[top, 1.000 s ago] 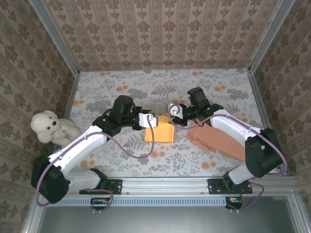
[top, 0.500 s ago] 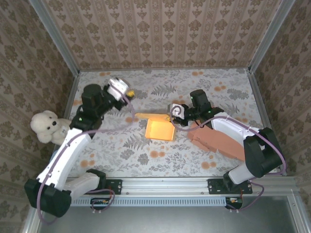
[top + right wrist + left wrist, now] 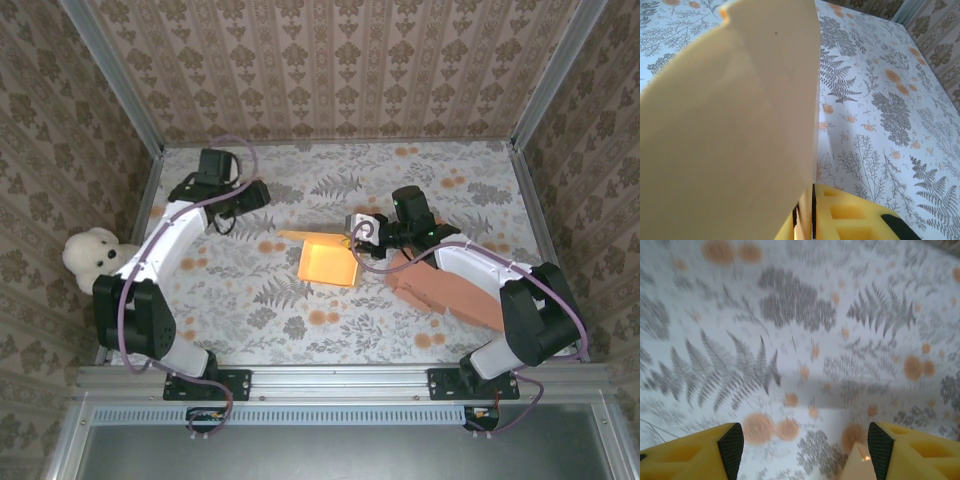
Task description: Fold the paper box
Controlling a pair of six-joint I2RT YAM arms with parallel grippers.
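Seen from above, the paper box (image 3: 330, 264) lies near the middle of the flowered table (image 3: 300, 335). It is an open orange tray with one pale flap (image 3: 298, 238) sticking out at its far left corner. The right gripper (image 3: 357, 233) sits at the box's far right corner, its fingers together on the raised edge there. The left gripper (image 3: 250, 193) hangs over the far left part of the table, well apart from the box, and its fingers are too small to read from this height. A white teddy bear (image 3: 92, 258) sits at the table's left edge, and a reddish-brown slab (image 3: 455, 295) lies under the right forearm. In the left wrist view, the two yellow fingers (image 3: 690, 454) stand wide apart with only the fern-printed cloth between them. A pale pointed tip of paper pokes up at the bottom edge, just beside the finger on the picture's right. In the right wrist view, a cream paper wall of the box fills the left half of the picture. Its lower edge runs down into the narrow slit between the yellow fingers (image 3: 850, 216), which are clamped on it.
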